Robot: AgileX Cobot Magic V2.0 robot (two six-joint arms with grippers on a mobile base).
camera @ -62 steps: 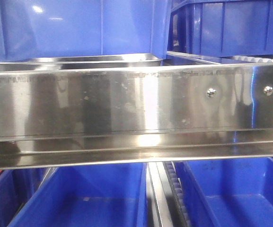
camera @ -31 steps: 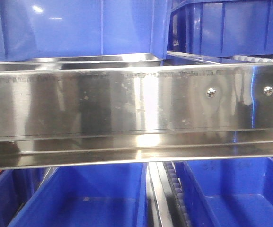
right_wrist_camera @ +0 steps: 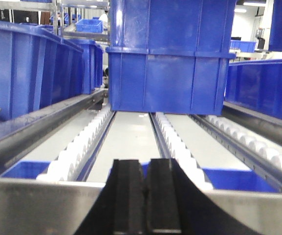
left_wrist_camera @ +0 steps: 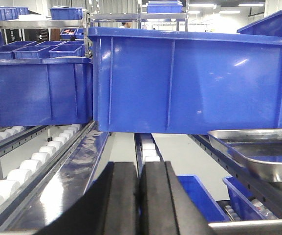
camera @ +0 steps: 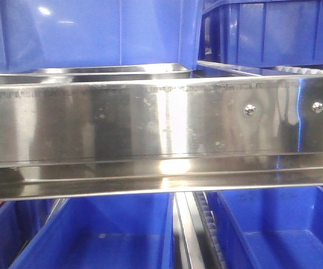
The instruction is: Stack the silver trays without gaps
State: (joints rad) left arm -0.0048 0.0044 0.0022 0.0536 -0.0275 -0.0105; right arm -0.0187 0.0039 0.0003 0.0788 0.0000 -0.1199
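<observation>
Stainless everywhere here, so it takes a sec to sort out what's what. In the front view the big shiny band across the middle is just the steel rail [camera: 161, 123] with its two screws [camera: 250, 110]. I'd guess it's the front stop that keeps stuff from rolling off the lane. The actual silver tray [camera: 94, 73] only peeks over it in the upper left of the frame, a thin rim tucked under the blue bin [camera: 94, 31]. The left wrist view shows the silver tray [left_wrist_camera: 258, 152] better, lower right, sitting on its lane just in front of a bin. It might be more than one pan sitting unevenly, honestly can't tell. The rollers [left_wrist_camera: 13, 181] run down the lanes, which is probably why everything sits up against the front edge. The left gripper [left_wrist_camera: 139, 171] is at bottom centre with its fingers pressed together and nothing between them. The right gripper [right_wrist_camera: 145, 169] looks the same, closed up and empty, looking down a lane with no tray except maybe a sliver at the far left edge. Neither arm is touching a tray, so my read is the stacking hasn't really started, and the left arm looks like the closer one to go for it.
</observation>
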